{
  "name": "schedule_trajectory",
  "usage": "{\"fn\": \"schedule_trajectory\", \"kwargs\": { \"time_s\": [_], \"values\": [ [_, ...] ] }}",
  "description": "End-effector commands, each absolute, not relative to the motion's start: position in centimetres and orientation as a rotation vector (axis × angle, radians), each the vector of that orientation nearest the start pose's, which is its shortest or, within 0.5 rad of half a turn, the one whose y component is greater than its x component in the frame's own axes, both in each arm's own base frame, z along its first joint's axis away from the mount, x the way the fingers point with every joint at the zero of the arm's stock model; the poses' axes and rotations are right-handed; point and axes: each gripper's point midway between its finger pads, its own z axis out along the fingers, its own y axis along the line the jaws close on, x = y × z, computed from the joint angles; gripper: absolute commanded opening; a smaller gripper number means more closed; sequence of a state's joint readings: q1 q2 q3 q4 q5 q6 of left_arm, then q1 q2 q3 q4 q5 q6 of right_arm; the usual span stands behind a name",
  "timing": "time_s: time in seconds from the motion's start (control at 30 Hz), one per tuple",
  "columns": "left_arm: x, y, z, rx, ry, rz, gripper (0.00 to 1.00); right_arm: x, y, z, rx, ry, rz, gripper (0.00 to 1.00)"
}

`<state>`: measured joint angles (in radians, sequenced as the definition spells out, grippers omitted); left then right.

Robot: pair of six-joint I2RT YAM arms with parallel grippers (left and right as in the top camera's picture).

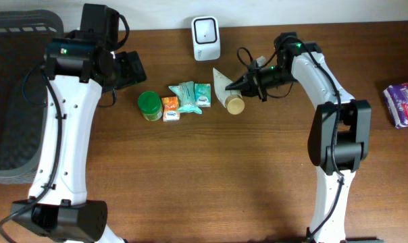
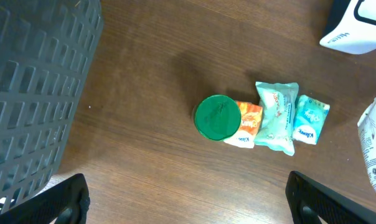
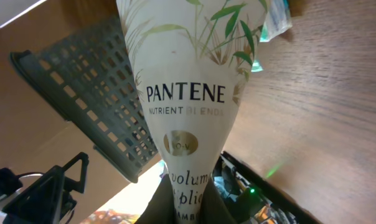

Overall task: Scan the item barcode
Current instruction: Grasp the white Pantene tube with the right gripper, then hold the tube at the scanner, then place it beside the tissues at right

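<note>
The item is a white Pantene tube (image 1: 223,86) with a tan cap, held up in the air right of the row of small packets in the overhead view. My right gripper (image 1: 240,84) reaches it from the right and is shut on it. The right wrist view shows the tube (image 3: 185,93) filling the middle, pinched between the dark fingers of my gripper (image 3: 187,208) at the bottom edge. A white barcode scanner (image 1: 206,38) stands at the back centre. My left gripper (image 2: 188,208) hangs open and apart from the items, with bare table between its fingers (image 2: 57,199).
A green-lidded jar (image 1: 148,105), an orange packet (image 1: 170,109) and two teal packets (image 1: 188,96) lie in a row left of the tube. A dark plastic basket (image 1: 15,94) stands at the left edge. A pink and purple pack (image 1: 403,104) lies far right.
</note>
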<state>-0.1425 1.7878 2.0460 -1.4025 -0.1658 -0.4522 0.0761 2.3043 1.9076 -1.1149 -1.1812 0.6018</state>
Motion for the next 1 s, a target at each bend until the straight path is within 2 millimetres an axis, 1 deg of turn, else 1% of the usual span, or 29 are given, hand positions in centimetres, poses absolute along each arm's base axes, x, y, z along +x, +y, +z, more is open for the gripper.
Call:
{"fn": "schedule_trajectory", "kwargs": {
  "time_s": [0.0, 0.13, 0.2, 0.23, 0.27, 0.3, 0.33, 0.37, 0.4, 0.43, 0.47, 0.53, 0.57, 0.63, 0.67, 0.73, 0.77, 0.8, 0.87, 0.97],
  "values": [
    [39.8, -2.5, 27.9, -0.454, 2.623, 0.049, 0.99, 43.8, 19.6, 17.1, 0.626, 2.735, 2.006, 0.04],
    [39.8, -2.5, 27.9, -0.454, 2.623, 0.048, 0.99, 43.9, 19.6, 17.0, 0.607, 2.733, 1.997, 0.04],
    [39.8, -2.5, 27.9, -0.454, 2.623, 0.049, 0.99, 43.8, 19.8, 16.4, 0.436, 2.73, 1.917, 0.04],
    [39.8, -2.5, 27.9, -0.454, 2.623, 0.049, 0.99, 43.7, 20.0, 15.8, 0.332, 2.739, 1.851, 0.04],
    [39.8, -2.5, 27.9, -0.454, 2.623, 0.049, 0.99, 43.6, 20.0, 15.0, 0.283, 2.774, 1.758, 0.04],
    [39.8, -2.5, 27.9, -0.454, 2.623, 0.049, 0.99, 43.6, 19.5, 13.7, 0.281, 2.839, 1.601, 0.04],
    [39.8, -2.5, 27.9, -0.454, 2.623, 0.048, 0.99, 43.9, 17.9, 11.9, 0.288, 2.927, 1.29, 0.04],
    [39.8, -2.5, 27.9, -0.454, 2.623, 0.049, 0.99, 44.4, 16.8, 11.7, 0.277, 2.943, 1.119, 0.04],
    [39.8, -2.5, 27.9, -0.454, 2.623, 0.049, 0.99, 45.0, 16.0, 12.0, 0.256, 2.932, 0.968, 0.04],
    [39.8, -2.5, 27.9, -0.454, 2.623, 0.048, 0.99, 46.2, 15.2, 12.7, 0.222, 2.889, 0.795, 0.04],
    [39.8, -2.5, 27.9, -0.454, 2.623, 0.048, 0.99, 48.0, 14.5, 13.6, 0.189, 2.815, 0.633, 0.04],
    [39.8, -2.5, 27.9, -0.454, 2.623, 0.049, 0.99, 52.0, 14.5, 15.0, 0.141, 2.634, 0.414, 0.04],
    [39.8, -2.5, 27.9, -0.454, 2.623, 0.049, 0.99, 53.3, 14.9, 15.4, 0.131, 2.574, 0.354, 0.04],
    [39.8, -2.5, 27.9, -0.454, 2.623, 0.048, 0.99, 56.3, 16.9, 17.1, 0.1, 2.403, 0.299, 0.04],
    [39.8, -2.5, 27.9, -0.454, 2.623, 0.049, 0.99, 57.9, 18.3, 18.5, 0.067, 2.298, 0.29, 0.04],
    [39.8, -2.5, 27.9, -0.454, 2.623, 0.048, 0.99, 60.0, 20.8, 20.0, -0.039, 2.155, 0.294, 0.04],
    [39.8, -2.5, 27.9, -0.454, 2.623, 0.048, 0.99, 61.0, 22.0, 20.5, -0.069, 2.085, 0.309, 0.04],
    [39.8, -2.5, 27.9, -0.454, 2.623, 0.049, 0.99, 62.2, 22.6, 20.3, -0.064, 2.03, 0.321, 0.04],
    [39.8, -2.5, 27.9, -0.454, 2.623, 0.048, 0.99, 63.5, 22.6, 19.4, -0.046, 1.987, 0.316, 0.04],
    [39.8, -2.5, 27.9, -0.454, 2.623, 0.048, 0.99, 64.2, 22.8, 17.8, -0.045, 1.981, 0.317, 0.04]
  ]
}}
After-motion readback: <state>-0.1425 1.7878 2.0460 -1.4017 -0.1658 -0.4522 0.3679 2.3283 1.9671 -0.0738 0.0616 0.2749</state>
